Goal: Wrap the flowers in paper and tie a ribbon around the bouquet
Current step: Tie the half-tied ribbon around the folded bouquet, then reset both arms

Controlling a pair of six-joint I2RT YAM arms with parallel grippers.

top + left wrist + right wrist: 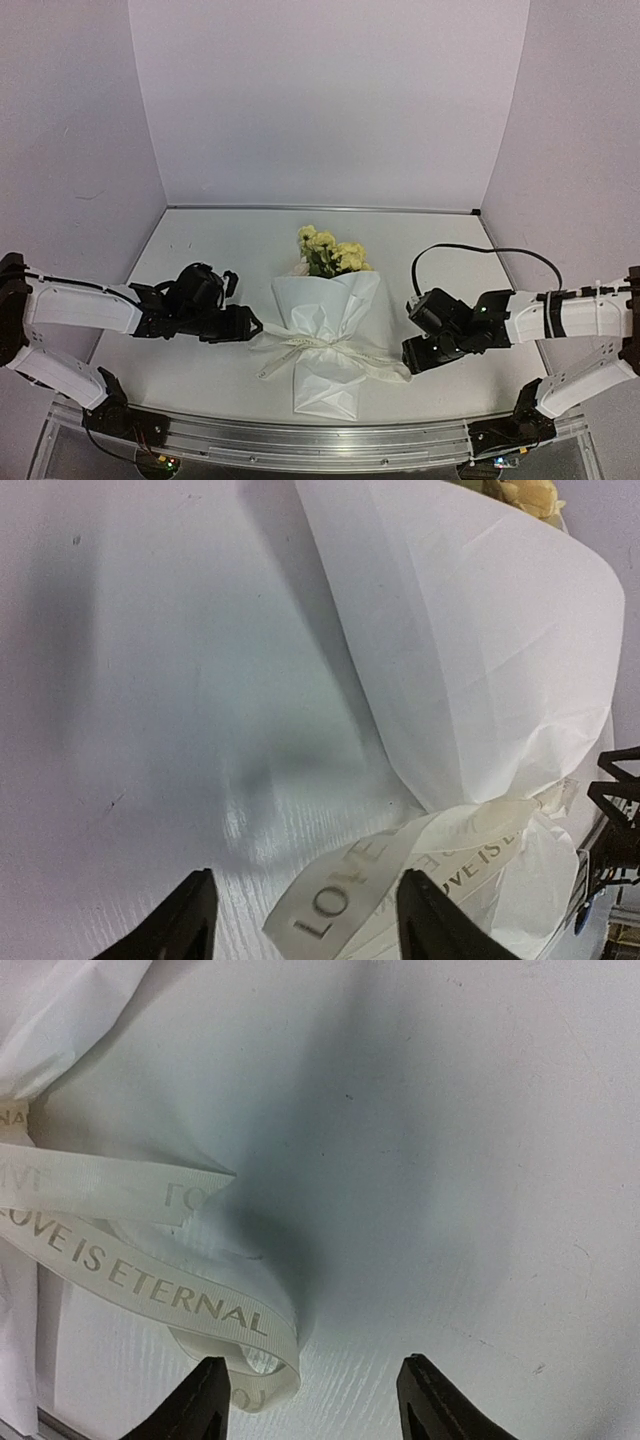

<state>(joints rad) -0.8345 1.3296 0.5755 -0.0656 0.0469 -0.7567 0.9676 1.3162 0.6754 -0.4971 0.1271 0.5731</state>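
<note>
One bouquet (330, 300) wears one ribbon (322, 346); left fingers (244, 326) and right fingers (417, 356) gape empty.

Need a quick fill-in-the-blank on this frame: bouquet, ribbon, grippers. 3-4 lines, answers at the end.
The ribbon tied around the bouquet is printed LOVE IS ____.
The flowers at its far end are pale ____.
The left gripper and the right gripper both stand ____, gripping nothing.
The bouquet lies ____ the two grippers.
Answers: ETERNAL; yellow; open; between.
</note>
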